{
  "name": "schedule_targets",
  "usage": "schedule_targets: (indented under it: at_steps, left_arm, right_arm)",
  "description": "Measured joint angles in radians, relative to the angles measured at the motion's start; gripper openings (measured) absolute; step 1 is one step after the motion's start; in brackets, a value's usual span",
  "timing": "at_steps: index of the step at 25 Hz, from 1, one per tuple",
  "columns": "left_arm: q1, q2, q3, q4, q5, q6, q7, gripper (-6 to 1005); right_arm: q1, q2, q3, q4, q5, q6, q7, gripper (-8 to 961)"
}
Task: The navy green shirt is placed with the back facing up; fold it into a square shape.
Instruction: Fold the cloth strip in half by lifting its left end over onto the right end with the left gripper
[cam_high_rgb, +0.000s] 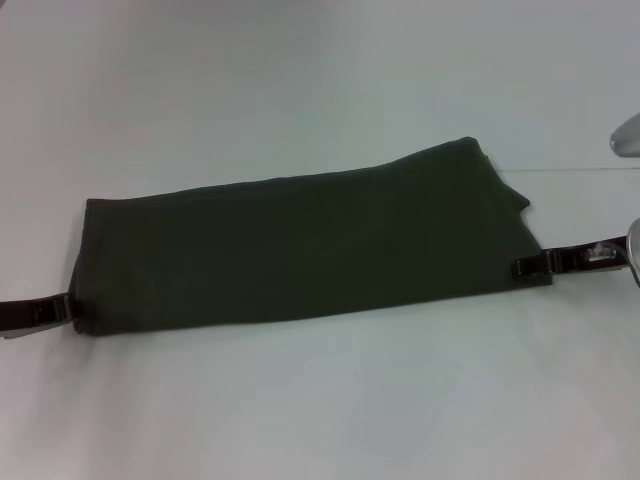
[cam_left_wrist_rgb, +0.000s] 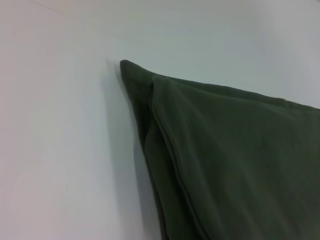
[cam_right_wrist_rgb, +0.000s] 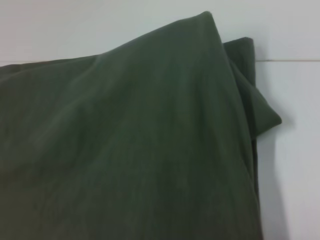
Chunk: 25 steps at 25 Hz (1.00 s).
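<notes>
We are seeing the navy green shirt (cam_high_rgb: 300, 250) looking like soft matt cloth, the table (cam_high_rgb: 300, 80) appearing smooth and matt white, both grippers' fingers (cam_high_rgb: 535, 266) gleaming glossy dark.

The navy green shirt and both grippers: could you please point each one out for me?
navy green shirt (cam_high_rgb: 300, 250), head view, middle of the folded cloth.
left gripper (cam_high_rgb: 62, 306), head view, tip at the shirt's left end.
right gripper (cam_high_rgb: 528, 266), head view, tip at the shirt's right end.

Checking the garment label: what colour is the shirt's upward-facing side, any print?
Plain dark olive green, no print visible on the shirt; the head view shows it best.
</notes>
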Motion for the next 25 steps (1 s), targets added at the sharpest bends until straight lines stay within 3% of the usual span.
schedule_targets:
  at_steps: [8,17,25]
  left_arm:
    - [0.0,0.0,0.001,-0.001,-0.001,0.0,0.008,6]
    - [-0.001,0.0,-0.002,-0.002,-0.003,0.003,0.009,7]
    - [-0.002,-0.002,-0.003,-0.002,-0.003,0.007,0.009,8]
  right_arm:
    - [-0.004,0.021,-0.002,0.0,0.006,0.042,-0.023,705]
    - [-0.005,0.024,-0.001,0.008,0.003,0.043,-0.018,673]
    - [-0.013,0.018,0.003,0.002,0.004,0.046,-0.022,323]
